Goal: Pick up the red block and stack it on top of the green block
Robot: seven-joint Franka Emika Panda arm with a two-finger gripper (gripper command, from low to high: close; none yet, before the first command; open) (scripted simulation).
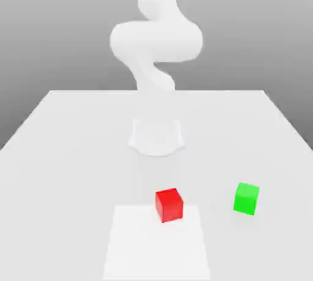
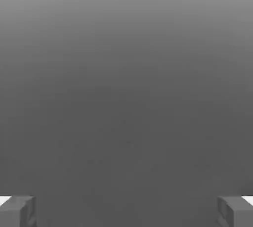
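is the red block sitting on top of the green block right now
No, the red block rests on the table, apart from the green block, which sits toward the exterior view's right.

Wide bare counter [image 1: 73, 151] all around, broken by just two low obstacles toward the near edge: red block [image 1: 169, 204] on the far edge of a paler square patch [image 1: 158, 243], green block [image 1: 246, 198] off toward the exterior view's right, well apart, with an open lane between (room for a descent onto either top). Farther back, arm [image 1: 156, 41] and its round base [image 1: 157, 136] blocking the centre line. End effector [image 2: 126, 211] spread wide, nothing between fingertips [image 2: 17, 210].
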